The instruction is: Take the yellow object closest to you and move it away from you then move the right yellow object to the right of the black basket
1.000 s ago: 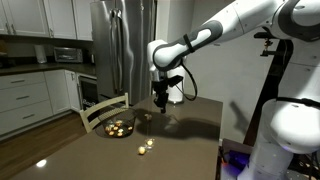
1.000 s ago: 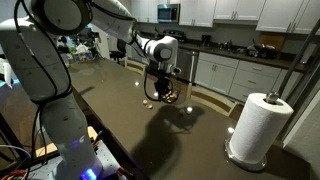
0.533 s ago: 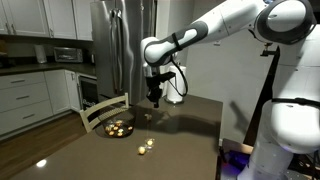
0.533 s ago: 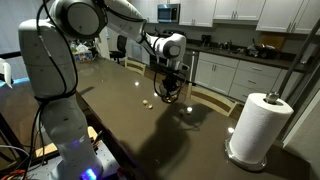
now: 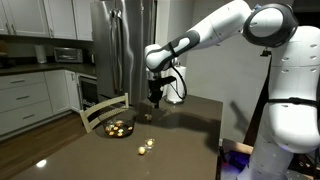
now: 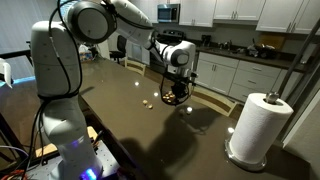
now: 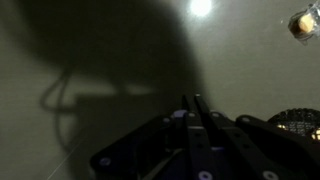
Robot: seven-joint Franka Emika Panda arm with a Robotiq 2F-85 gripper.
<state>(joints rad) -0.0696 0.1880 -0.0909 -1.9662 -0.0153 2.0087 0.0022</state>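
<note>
My gripper (image 5: 155,101) hangs over the dark table, to the right of the black basket (image 5: 118,129), a low round bowl with yellow pieces in it. In the wrist view its fingers (image 7: 192,102) are pressed together with nothing seen between them. Two small yellow pieces (image 5: 146,147) lie close together on the table in front of the basket, apart from the gripper. Another exterior view shows the gripper (image 6: 177,93) overlapping the basket (image 6: 170,97) in view and a yellow piece (image 6: 146,102) to its left. The wrist view shows one yellow piece (image 7: 303,24) at the top right and the basket's rim (image 7: 300,117) at the right edge.
A wooden chair back (image 5: 103,108) stands against the table's far side behind the basket. A large paper towel roll (image 6: 258,127) stands on the table's near right corner. Kitchen cabinets (image 5: 25,98) and a steel fridge (image 5: 118,45) stand beyond the table.
The arm has swung a little sideways, which carried the shut gripper over towards the basket. The yellow pieces and the basket have not moved.
</note>
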